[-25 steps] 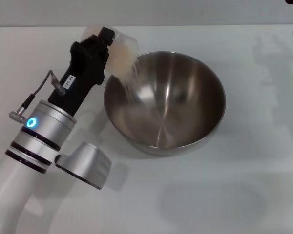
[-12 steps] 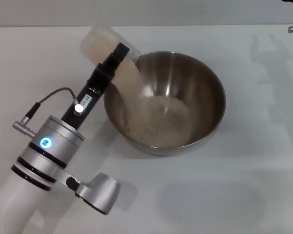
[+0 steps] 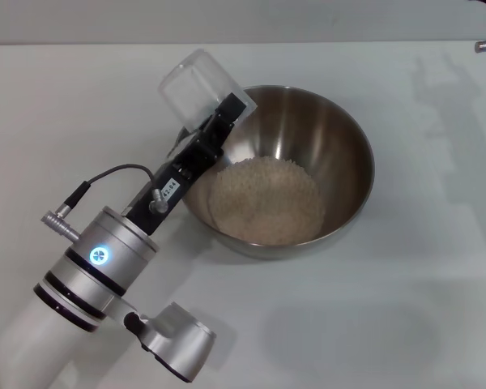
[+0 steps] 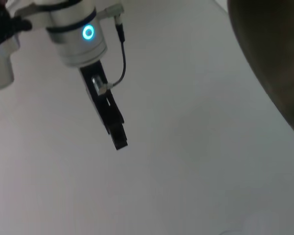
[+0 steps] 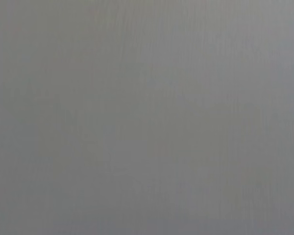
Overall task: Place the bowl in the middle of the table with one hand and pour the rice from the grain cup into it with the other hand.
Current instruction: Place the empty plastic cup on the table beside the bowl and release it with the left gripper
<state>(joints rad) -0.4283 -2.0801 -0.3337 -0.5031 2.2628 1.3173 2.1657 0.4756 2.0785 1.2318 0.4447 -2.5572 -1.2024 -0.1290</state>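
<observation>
Rice [image 3: 265,199] fills bowl [image 3: 340,138]; left end effector [image 3: 219,121] grips grain cup [image 3: 196,87]; label unreadable.

A shiny silver bowl [image 3: 340,154] holds pale beige rice [image 3: 266,198] on a plain white table [image 3: 405,324], beside a clear colourless cup [image 3: 196,87].

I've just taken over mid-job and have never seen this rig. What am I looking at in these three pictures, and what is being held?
It is a two-armed robot. The head view looks down from its head onto a white table. There the left hand grips a clear grain cup, tipped at the rim of a steel bowl. The cup looks empty, and the rice lies heaped in the bowl. The left wrist view shows the bowl's outer wall and, farther off, probably the right hand, holding nothing. The right wrist view shows only flat grey.
</observation>
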